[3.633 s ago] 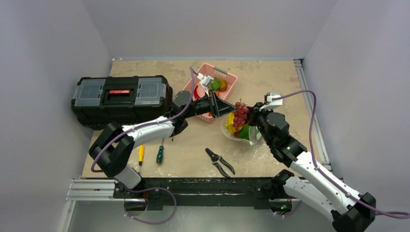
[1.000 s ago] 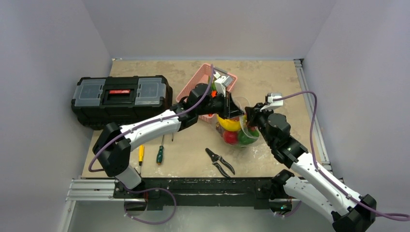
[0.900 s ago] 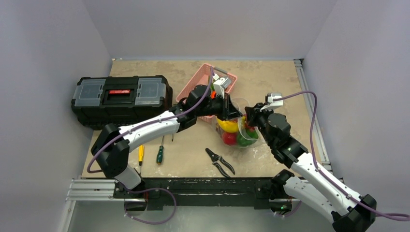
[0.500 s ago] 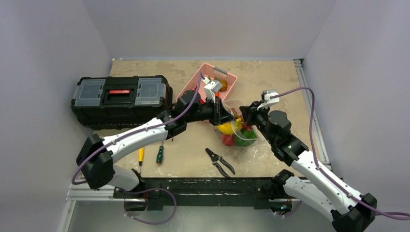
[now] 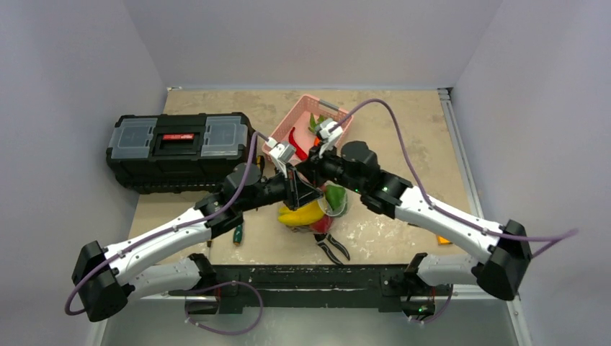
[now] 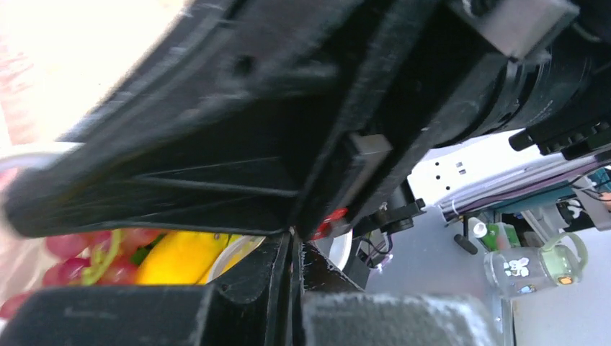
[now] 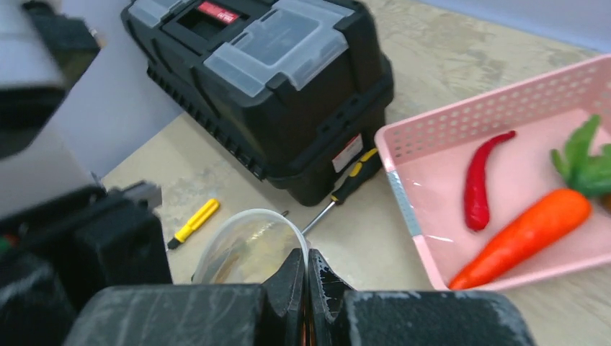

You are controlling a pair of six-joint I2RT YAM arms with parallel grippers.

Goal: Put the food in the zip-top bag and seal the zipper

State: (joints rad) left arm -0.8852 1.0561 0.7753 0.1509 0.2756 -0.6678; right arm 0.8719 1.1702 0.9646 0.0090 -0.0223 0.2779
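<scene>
Food [image 5: 311, 215] sits largely in the bag [image 5: 324, 209], which hangs in the middle of the table, just near of the basket [image 5: 339, 114]: banana [image 5: 299, 215], pepper [image 5: 336, 196] and grapes [image 6: 65, 245] show through the plastic. The left gripper [image 6: 292, 249] is pinched tight, apparently on the bag's rim. The right gripper [image 7: 306, 261] is closed on the zipper [image 7: 292, 229] from the far side. Between them the mouth gapes as a loop, so I'd say sealing is not yet done. A chili [image 7: 481, 176] and carrot [image 7: 529, 229] lie in the basket; whether they must go in too, I cannot tell.
</scene>
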